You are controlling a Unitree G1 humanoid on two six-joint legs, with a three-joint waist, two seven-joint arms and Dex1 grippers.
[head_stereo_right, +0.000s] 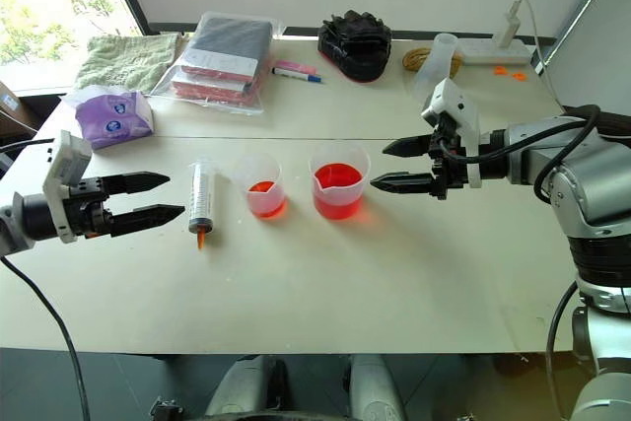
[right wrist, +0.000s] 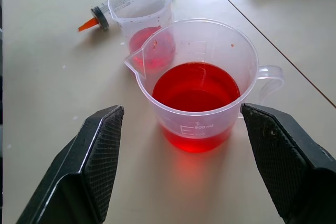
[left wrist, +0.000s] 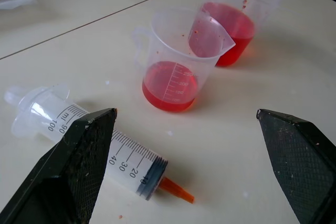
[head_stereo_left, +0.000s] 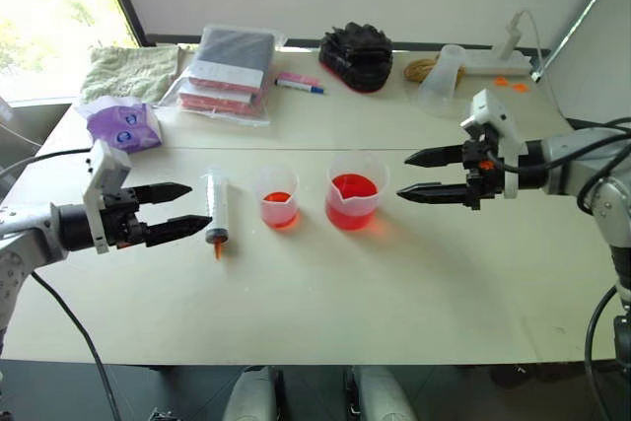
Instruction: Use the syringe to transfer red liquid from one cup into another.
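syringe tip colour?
Orange. The syringe tip shows best in the left wrist view, pointing away from its barrel on the table.

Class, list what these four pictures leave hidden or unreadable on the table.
- Syringe: in the left wrist view, a finger of the left end effector hides part of its scale.
- Syringe barrel: in the right wrist view, hidden behind the smaller cup.
- Purple packet: print too small.

A: What colours sit at the table's centre?
B: A clear syringe (head_stereo_left: 215,208) with black scale marks, dark seal and orange tip. At its three o'clock, two clear cups tinted red: the small cup (head_stereo_left: 277,197), then the wider beaker (head_stereo_left: 355,190) of red liquid (right wrist: 195,87).
A: And the grippers?
B: Black fingers (left wrist: 79,166) with a fine mesh pattern.
A: At ten o'clock?
B: A purple packet (head_stereo_left: 123,125), pale green towel (head_stereo_left: 128,71).
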